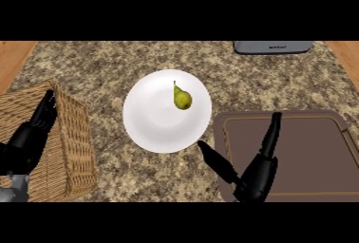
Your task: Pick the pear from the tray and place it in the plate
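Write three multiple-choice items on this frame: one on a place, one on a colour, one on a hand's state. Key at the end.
1. The pear lies:
A. in a hand
B. on the plate
C. in a bowl

2. The plate is:
A. white
B. brown
C. grey

3. The right hand, at the left side of the tray, is:
A. shut on something
B. open, fingers straight
C. shut, holding nothing

Key:
1 B: the pear rests on the plate's upper right part, clear of both hands.
2 A: the plate's whole face is plain white.
3 B: its fingers and thumb point out straight and nothing sits between them.
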Tool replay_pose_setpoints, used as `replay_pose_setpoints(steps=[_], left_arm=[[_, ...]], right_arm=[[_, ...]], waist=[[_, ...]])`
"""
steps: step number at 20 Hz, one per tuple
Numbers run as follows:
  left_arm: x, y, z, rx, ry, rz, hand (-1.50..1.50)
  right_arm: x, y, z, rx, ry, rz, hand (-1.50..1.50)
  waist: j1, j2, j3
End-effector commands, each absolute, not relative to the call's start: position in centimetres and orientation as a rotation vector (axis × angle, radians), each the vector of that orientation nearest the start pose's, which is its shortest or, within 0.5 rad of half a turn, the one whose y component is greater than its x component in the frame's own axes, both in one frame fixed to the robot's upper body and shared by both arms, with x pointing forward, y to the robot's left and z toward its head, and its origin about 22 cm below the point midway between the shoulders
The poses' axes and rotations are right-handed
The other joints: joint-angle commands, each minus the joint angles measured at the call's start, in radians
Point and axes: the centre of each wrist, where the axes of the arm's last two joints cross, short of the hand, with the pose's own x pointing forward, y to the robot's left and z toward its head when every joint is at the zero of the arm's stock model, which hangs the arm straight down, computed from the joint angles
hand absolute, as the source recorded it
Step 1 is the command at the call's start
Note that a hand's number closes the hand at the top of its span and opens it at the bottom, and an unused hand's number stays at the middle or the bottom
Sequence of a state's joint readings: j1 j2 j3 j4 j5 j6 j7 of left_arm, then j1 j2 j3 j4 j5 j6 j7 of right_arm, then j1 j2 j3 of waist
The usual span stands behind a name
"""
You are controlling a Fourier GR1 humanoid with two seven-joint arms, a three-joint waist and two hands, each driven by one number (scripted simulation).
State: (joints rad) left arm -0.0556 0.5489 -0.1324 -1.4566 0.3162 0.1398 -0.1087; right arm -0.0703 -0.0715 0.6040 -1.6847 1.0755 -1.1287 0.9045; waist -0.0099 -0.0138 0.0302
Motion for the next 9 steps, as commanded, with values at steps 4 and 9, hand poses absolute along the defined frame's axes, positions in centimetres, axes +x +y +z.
replay_pose_setpoints(steps=[4,9], left_arm=[[24.6,31.2,-1.4,0.180,-1.523,-0.139,0.00],[25.3,30.5,-0.3,0.174,-1.531,-0.143,0.00]], right_arm=[[16.8,-11.6,1.4,-0.826,-1.603,-0.270,-1.50],[16.4,-14.1,-0.4,-0.906,-1.620,-0.279,-1.50]], waist=[[-0.005,0.016,-0.030],[-0.004,0.017,-0.029]])
